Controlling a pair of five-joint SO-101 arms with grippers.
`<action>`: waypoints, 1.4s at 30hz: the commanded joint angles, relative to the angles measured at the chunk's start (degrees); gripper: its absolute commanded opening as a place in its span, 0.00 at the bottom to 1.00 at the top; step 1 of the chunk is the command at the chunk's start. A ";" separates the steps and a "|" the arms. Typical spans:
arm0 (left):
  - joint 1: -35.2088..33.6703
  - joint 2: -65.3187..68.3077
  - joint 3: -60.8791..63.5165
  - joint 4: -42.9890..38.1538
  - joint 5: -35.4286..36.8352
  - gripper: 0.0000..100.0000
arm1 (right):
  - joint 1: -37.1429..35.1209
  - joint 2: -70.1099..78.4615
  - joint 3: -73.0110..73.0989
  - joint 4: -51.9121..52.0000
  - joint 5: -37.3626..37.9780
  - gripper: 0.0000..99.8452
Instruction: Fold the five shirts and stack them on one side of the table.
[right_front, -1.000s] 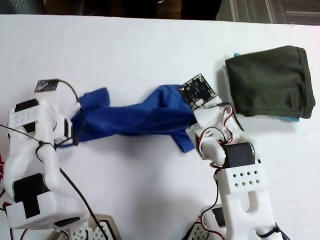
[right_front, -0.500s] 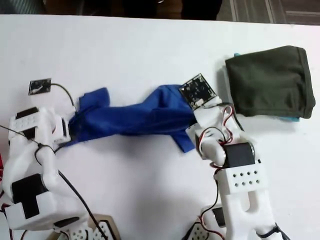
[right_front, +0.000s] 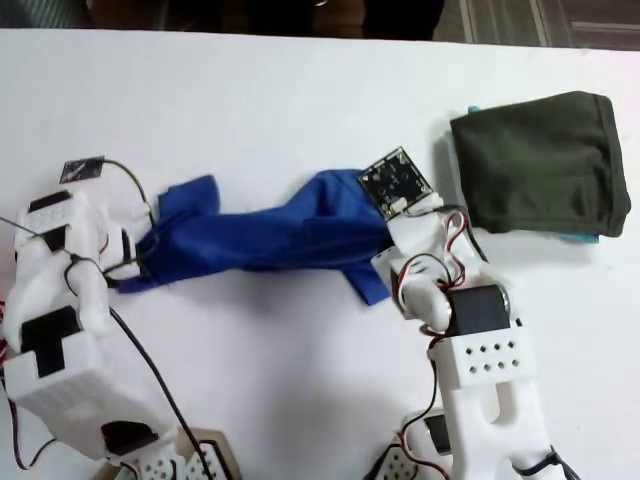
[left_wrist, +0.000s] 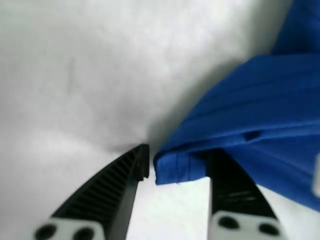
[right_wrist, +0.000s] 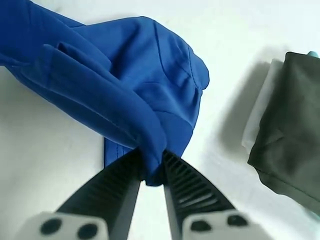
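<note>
at table (right_front: 300, 90) centre, right gripper (right_wrist: 150, 167) clamps the 3 o'clock end of the blue shirt (right_front: 270, 235); left gripper (left_wrist: 177, 160) stands parted around its 9 o'clock hem, holding nothing.

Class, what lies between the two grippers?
The bunched blue shirt runs from the left gripper to the right gripper, as the high view shows.

A blue shirt (right_front: 270, 238) lies twisted into a long bunch, near a folded dark-green shirt (right_front: 540, 165).

The bunched shirt (right_front: 270, 235) lies on the table (right_front: 300, 100), folded stack (right_front: 540, 165) at its right.
</note>
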 joint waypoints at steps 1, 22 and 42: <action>0.00 0.53 -0.31 1.32 -0.35 0.11 | 0.66 -2.15 -0.18 0.04 0.00 0.02; 4.66 0.35 -46.73 37.71 0.09 0.03 | 8.04 1.27 -17.23 -4.79 -6.42 0.02; 8.00 -33.76 -37.32 36.48 2.81 0.03 | 2.42 15.69 -57.32 17.89 -7.03 0.02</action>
